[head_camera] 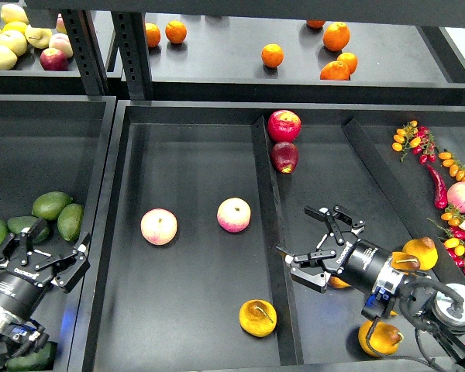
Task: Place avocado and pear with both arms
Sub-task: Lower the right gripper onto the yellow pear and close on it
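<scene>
Black trays (194,115) fill the view, with thin walls between them. In the middle tray sit two pink-yellow peaches (159,226), side by side but apart. The pear (258,318) lies in the same tray, near the front, close to the divider wall (273,232) on its right. It is orange-yellow with a thin brown stem.

Past that wall, the right gripper (323,246) hangs low with its fingers spread wide, holding nothing. The wall stands between it and the pear. More orange-yellow pears (421,253) lie near the right arm. Two dark red fruits (284,139) sit at the back of that tray, beside the wall.

In the left tray, green avocados (53,205) lie in a small bunch. The left gripper (48,254) is just in front of them, fingers open and empty, not touching them.

On the far right lie small tomatoes (411,141) and a red chilli (438,186). The back shelf holds oranges (273,55) and apples (15,40).
</scene>
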Robot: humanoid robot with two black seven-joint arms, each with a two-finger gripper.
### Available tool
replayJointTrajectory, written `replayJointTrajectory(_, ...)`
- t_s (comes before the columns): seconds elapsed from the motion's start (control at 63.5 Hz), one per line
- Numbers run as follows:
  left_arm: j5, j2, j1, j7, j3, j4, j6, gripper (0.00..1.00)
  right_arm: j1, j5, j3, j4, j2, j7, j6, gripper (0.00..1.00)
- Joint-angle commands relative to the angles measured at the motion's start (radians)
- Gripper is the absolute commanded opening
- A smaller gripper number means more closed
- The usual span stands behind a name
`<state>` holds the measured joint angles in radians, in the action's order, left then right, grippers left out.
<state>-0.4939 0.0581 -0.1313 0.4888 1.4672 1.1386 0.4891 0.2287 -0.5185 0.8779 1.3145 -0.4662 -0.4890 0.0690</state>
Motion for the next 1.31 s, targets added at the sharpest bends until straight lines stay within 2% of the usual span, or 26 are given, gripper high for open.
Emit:
replayJointTrajectory(0.0,0.0,-0.054,-0.005,0.0,0.028,0.001,0.0,0.99,0.086,0.003,-0.102,-0.001,0.0,0.0,-0.092,1.0)
replayJointTrajectory(0.126,0.0,-0.058,-0.016,0.0,0.036,0.001,0.0,0.99,0.146,0.005,-0.137,-0.001,0.044,0.0,-0.218,1.0)
replayJointTrajectory(0.347,-0.002,-0.058,-0.033,0.0,0.031,0.004,0.0,0.99,0.155,0.005,-0.152,-0.001,0.083,0.0,-0.333,1.0)
replayJointTrajectory(0.394,-0.002,-0.058,-0.039,0.0,0.03,0.007,0.0,0.99,0.17,0.005,-0.184,-0.003,0.083,0.0,-0.342,1.0)
replayJointTrajectory(0.41,-0.002,-0.058,-0.043,0.0,0.031,0.023,0.0,0.99,0.214,0.006,-0.251,-0.009,0.074,0.0,-0.348,1.0)
replayJointTrajectory(0.583,-0.002,-0.058,-0.06,0.0,0.022,0.055,0.0,0.99,0.339,0.008,-0.459,-0.032,0.044,0.0,-0.35,1.0)
replayJointTrajectory(0.788,-0.002,-0.058,-0.085,0.0,0.019,0.063,0.0,0.99,0.383,0.009,-0.563,-0.05,0.049,0.0,-0.351,1.0)
replayJointTrajectory(0.992,-0.002,-0.058,-0.091,0.0,0.021,0.069,0.0,0.99,0.38,0.021,-0.591,-0.066,0.058,0.0,-0.35,1.0)
replayJointTrajectory(1.292,0.0,-0.058,-0.126,0.0,0.001,0.118,0.0,0.99,0.379,0.149,-0.603,-0.211,0.127,0.0,-0.341,1.0)
